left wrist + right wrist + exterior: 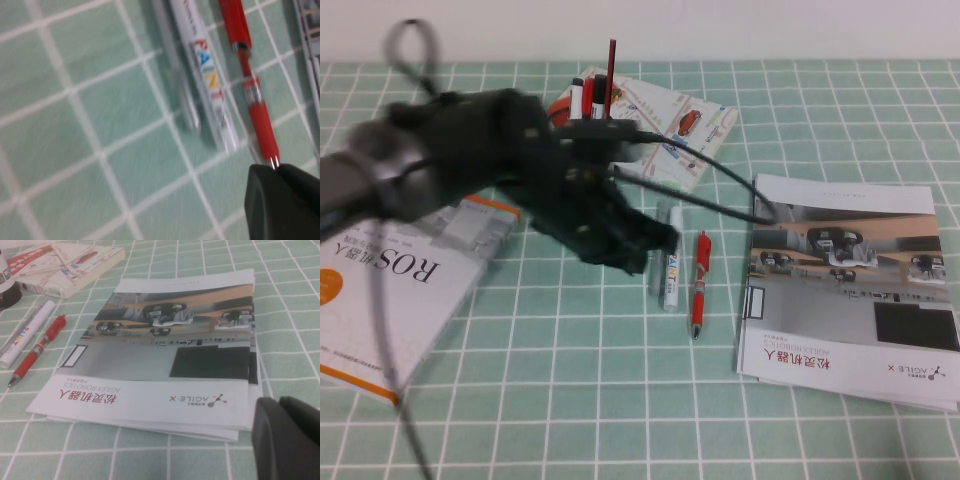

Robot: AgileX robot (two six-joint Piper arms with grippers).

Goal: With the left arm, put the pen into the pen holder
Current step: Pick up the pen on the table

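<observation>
Left pincer (655,240) beside pen (655,262); right pincer (287,440) by brochure (165,350).

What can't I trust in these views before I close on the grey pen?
- Left hand: blurred in high view; finger state unclear.
- Pen: smeared in left wrist view, partly behind the arm overhead.
- Pen holder: arm covers its body.
- Right hand: cut off by the frame edge; finger state unclear.

The pen (655,262) lies left of the marker (672,268), seemingly touching.

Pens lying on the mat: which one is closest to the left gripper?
The slim grey-silver pen, leftmost of three; white marker and red pen lie farther from the left gripper.
</observation>
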